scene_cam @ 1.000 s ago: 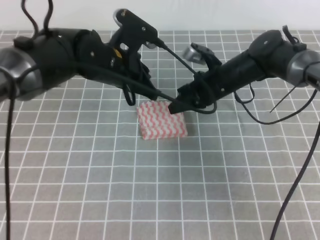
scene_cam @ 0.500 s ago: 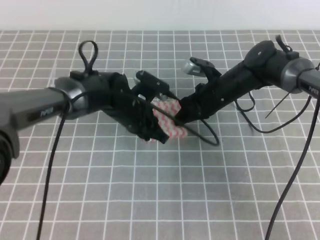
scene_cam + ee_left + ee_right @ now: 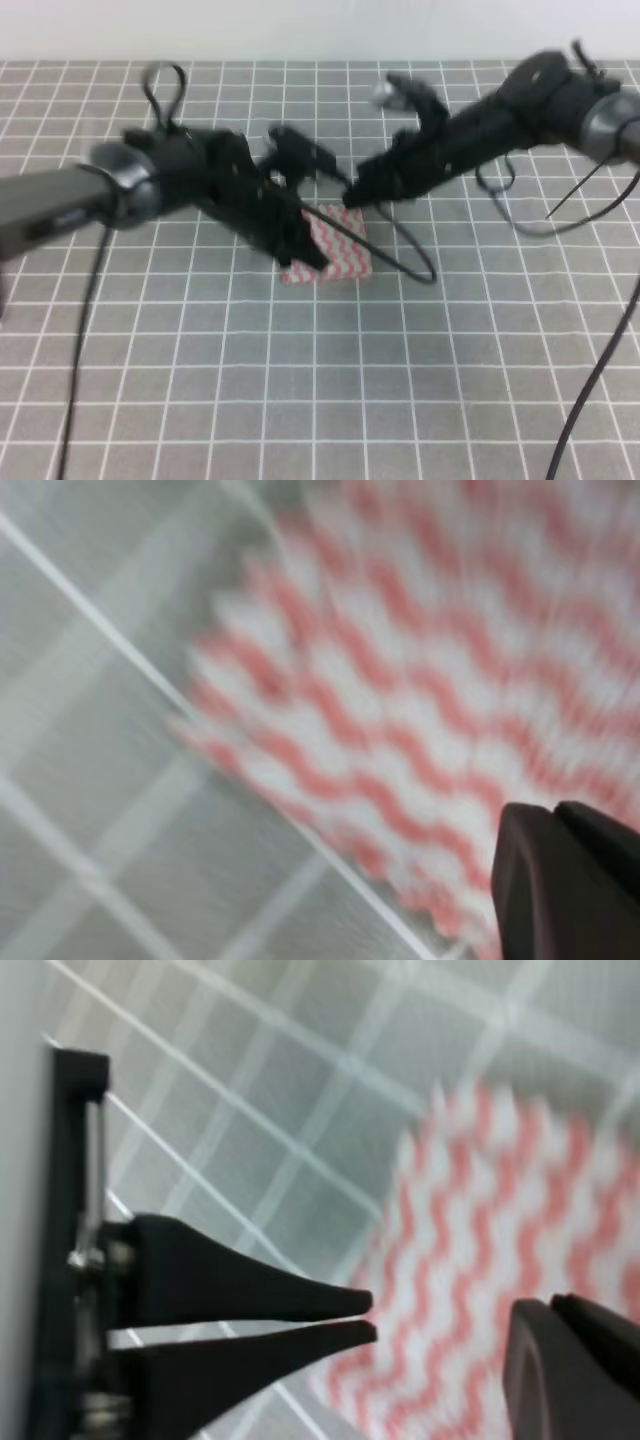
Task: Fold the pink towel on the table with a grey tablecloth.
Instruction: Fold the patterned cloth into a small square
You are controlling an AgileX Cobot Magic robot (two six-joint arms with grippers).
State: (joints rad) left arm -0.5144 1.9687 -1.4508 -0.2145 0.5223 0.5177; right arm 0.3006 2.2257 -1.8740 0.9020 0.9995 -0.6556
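The pink towel (image 3: 345, 245) lies folded into a small rectangle on the table with a grey tablecloth (image 3: 300, 380). My left gripper (image 3: 308, 255) rests low over the towel's left edge, hiding that part. Seen in the right wrist view, the left gripper (image 3: 368, 1318) has its tapered fingers nearly touching, with nothing between them. My right gripper (image 3: 352, 197) hangs blurred above the towel's far right corner, clear of it. In its own view the right gripper (image 3: 550, 1310) looks shut above the towel (image 3: 500, 1250). The left wrist view shows blurred towel (image 3: 400, 680) and the left gripper (image 3: 555, 820).
A black cable (image 3: 415, 265) loops down onto the cloth just right of the towel. Another cable (image 3: 590, 380) hangs along the right side. A white wall (image 3: 300, 30) borders the table's far edge. Gridded cloth spreads wide in front of the towel.
My left arm dropped from above onto the towel's left side and stays there. My right gripper, down at the towel's right edge half a second ago, has lifted up and away.
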